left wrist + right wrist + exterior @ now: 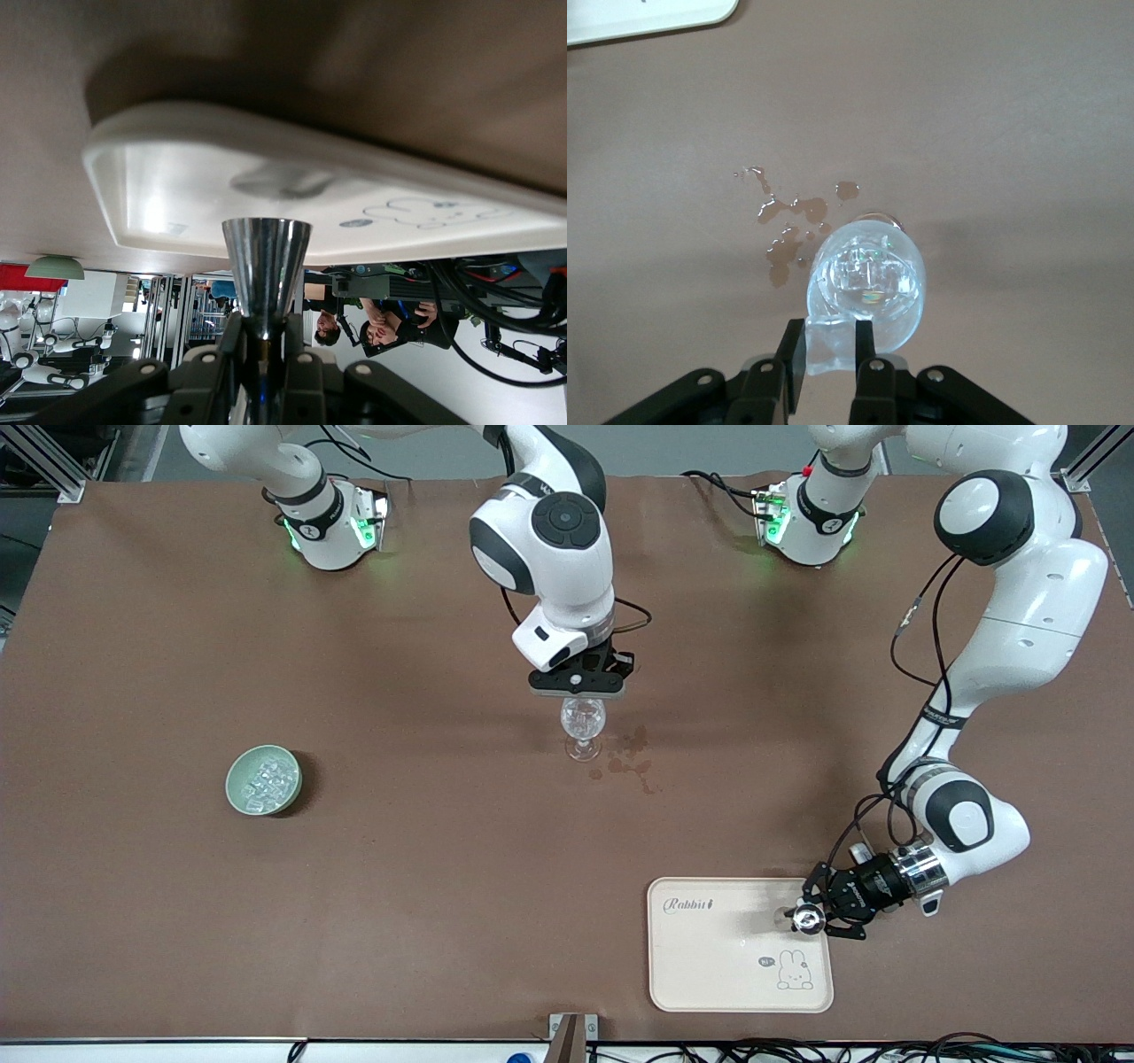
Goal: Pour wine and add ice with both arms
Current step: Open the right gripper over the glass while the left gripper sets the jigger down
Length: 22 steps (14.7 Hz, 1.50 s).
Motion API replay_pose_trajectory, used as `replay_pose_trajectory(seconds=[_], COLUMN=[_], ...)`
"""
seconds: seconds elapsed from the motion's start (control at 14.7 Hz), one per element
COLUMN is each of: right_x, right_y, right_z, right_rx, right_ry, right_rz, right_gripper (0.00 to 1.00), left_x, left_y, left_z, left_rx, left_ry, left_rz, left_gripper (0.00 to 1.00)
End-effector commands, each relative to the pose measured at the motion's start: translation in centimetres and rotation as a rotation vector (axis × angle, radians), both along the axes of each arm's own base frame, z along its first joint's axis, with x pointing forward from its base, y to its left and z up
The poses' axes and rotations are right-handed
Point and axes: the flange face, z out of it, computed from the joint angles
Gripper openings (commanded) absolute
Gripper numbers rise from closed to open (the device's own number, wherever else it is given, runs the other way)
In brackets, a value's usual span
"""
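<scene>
A high front camera faces the arms' bases across the table (443, 886); both wrist cameras sit close, sharing the tray (177, 186) with it.

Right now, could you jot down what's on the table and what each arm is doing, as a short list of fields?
Wine glass: upright mid-table, ice inside
Right tool: over the glass, pinching an ice cube
Left tool: low over the tray, gripping a shiny metal cup
Tray: cream, rabbit print, nearer the front camera, toward the left arm's end
Bowl: green, heaped with ice cubes, toward the right arm's end
Spill: wet spots beside the glass
</scene>
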Motion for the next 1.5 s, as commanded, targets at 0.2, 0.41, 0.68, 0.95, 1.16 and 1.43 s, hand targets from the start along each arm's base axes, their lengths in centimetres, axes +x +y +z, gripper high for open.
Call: replay_pose_trajectory(seconds=[0.2,0.41,0.68,0.95,1.16,1.43], right_x=[1.2,1.1,1.1,2.4,4.9,10.0], right_y=[-0.9,-1.0,-1.1,-2.6,-6.3,-16.1], right_z=[-0.4,-0.8,-0.9,-0.3,1.7,5.4], right_rx=[-0.059,-0.07,-0.076,-0.088,-0.105,-0.148], right_ry=[-0.044,-0.042,-0.037,-0.03,-0.018,0.036], right_rz=[-0.002,0.002,0.001,-0.021,-0.033,-0.029], right_gripper=[0.15,0.3,0.68,0.79,0.83,0.84], left_x=[0.3,0.2,0.3,1.1,0.6,-0.4], left_y=[-0.2,-0.5,0.0,1.6,3.5,6.6], left_z=[-1.4,-1.5,-1.1,3.3,7.4,14.3], left_rx=[-0.017,-0.014,0.009,0.143,0.312,0.553], left_ry=[-0.029,-0.039,-0.059,-0.15,-0.215,-0.273], left_rz=[0.019,0.013,0.007,-0.078,-0.283,-0.566], left_gripper=[0.02,0.33,1.0,1.0,1.0,1.0])
